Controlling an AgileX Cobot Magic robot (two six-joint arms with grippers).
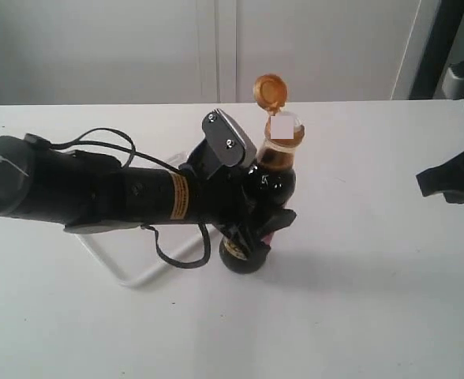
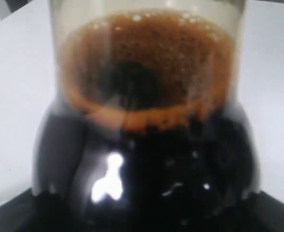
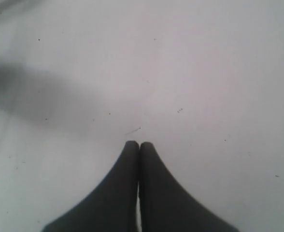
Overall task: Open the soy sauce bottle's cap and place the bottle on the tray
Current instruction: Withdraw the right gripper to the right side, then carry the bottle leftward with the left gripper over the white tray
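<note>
The soy sauce bottle [image 1: 278, 172] has dark liquid and a white spout, and leans slightly in the exterior view. My left gripper [image 1: 253, 217] is shut on its body. The golden-orange cap [image 1: 269, 89] stands flipped open above the spout. In the left wrist view the bottle [image 2: 147, 96] fills the frame, with the left gripper [image 2: 142, 220] dark at the lower corners. The white tray [image 1: 126, 275] lies under the left arm and only its near rim, some of its floor and a bit of its far edge show. The bottle's base is just right of that rim. My right gripper [image 1: 450, 181] [image 3: 139, 145] is shut and empty, far to the right.
A white table [image 1: 358, 300] carries everything. The left arm's black cable [image 1: 169, 257] loops over the tray's rim. A pale wall and a dark post [image 1: 441, 47] stand behind the table's far edge.
</note>
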